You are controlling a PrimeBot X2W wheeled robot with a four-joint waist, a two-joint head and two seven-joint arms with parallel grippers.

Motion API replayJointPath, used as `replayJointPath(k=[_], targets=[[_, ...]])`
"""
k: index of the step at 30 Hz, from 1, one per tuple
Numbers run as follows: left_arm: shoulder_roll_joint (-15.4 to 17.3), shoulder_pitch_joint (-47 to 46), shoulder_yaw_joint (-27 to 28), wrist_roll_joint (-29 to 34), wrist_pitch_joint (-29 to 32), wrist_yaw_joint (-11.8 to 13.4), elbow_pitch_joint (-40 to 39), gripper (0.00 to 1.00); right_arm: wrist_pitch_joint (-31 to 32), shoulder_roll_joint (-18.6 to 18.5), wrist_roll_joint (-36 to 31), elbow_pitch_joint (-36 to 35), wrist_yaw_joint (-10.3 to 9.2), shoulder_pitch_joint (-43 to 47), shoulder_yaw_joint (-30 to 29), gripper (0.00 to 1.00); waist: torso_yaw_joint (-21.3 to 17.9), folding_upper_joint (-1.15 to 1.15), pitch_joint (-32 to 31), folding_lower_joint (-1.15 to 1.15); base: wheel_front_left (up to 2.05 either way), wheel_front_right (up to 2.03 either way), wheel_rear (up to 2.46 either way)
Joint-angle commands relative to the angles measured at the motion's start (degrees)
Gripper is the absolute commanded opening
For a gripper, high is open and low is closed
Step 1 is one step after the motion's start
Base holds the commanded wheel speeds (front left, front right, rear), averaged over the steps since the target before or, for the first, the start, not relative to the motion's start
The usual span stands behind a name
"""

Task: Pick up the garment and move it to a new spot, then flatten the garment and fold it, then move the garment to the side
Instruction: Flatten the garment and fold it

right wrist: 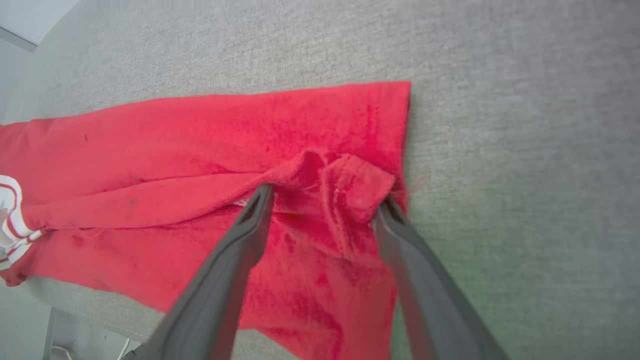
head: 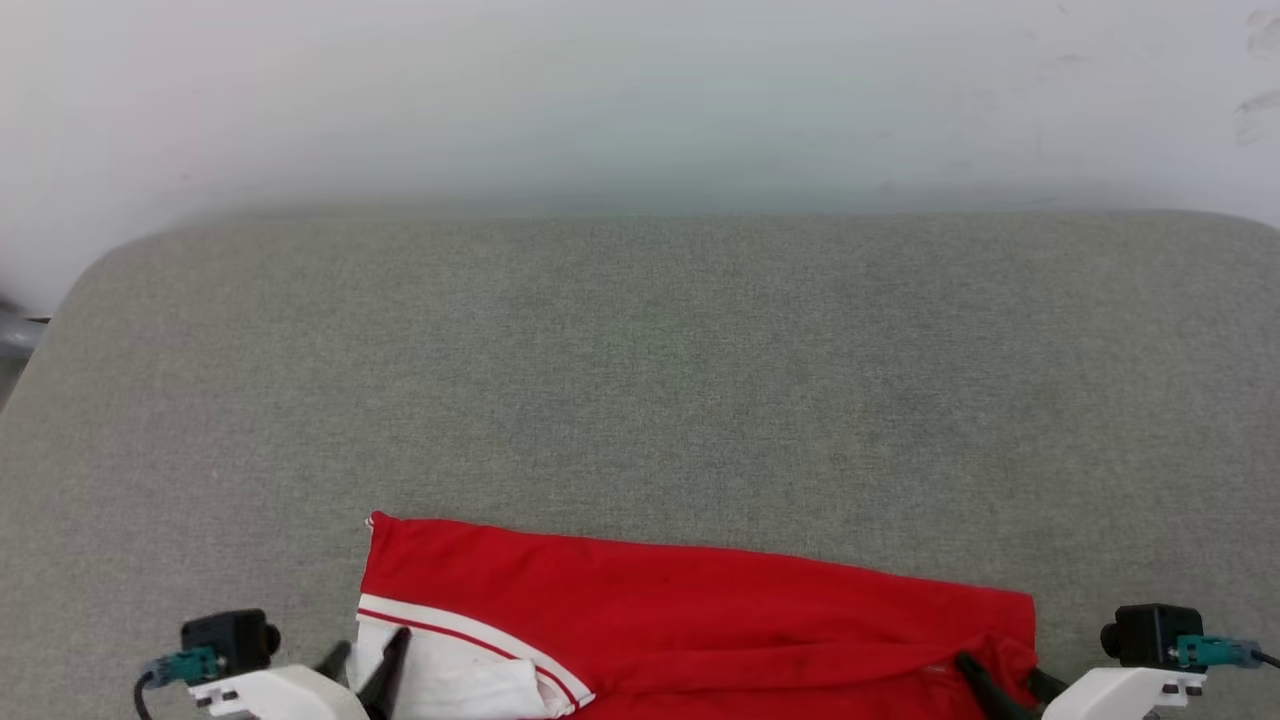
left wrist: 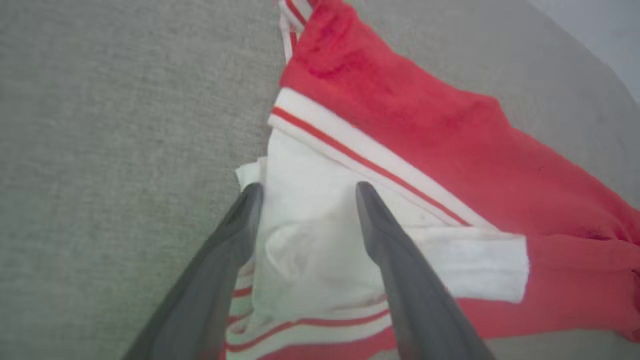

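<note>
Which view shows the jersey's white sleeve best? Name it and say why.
The left wrist view: the white sleeve lies close and central, striped trim plain. The head view catches part of it at its bottom edge; the right wrist view, a sliver at its left edge.

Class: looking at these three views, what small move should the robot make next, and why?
Probably lift both grippers clear. The left gripper and right gripper hold their fingers open astride the red, white-sleeved jersey, gripping nothing; it already lies folded in a long strip.
</note>
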Motion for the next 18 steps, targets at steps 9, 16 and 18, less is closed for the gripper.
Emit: replayJointPath(k=[9, 16, 18], targets=[[-0.68, -4.33, 1.79, 8.12, -14.25, 0.99, -2.30, 1.00, 2.91, -0.79, -1.72, -7.55, -0.04, 2.00, -3.45, 1.00, 0.04, 0.00, -1.88, 0.00, 0.00, 0.00, 0.00], [-1.23, -6.79, 1.33, 16.57, -19.77, 2.38, -6.59, 1.00, 12.33, -1.74, -3.23, -8.62, -0.04, 2.79, -10.73, 1.00, 1.64, 0.00, -1.50, 0.00, 0.00, 0.00, 0.00], [-1.78, -7.28, 1.67, 18.83, -20.22, 2.76, -8.09, 1.00, 13.78, -1.64, -3.15, -8.49, -0.04, 2.81, -11.30, 1.00, 2.35, 0.00, -1.09, 0.00, 0.00, 0.00, 0.00]])
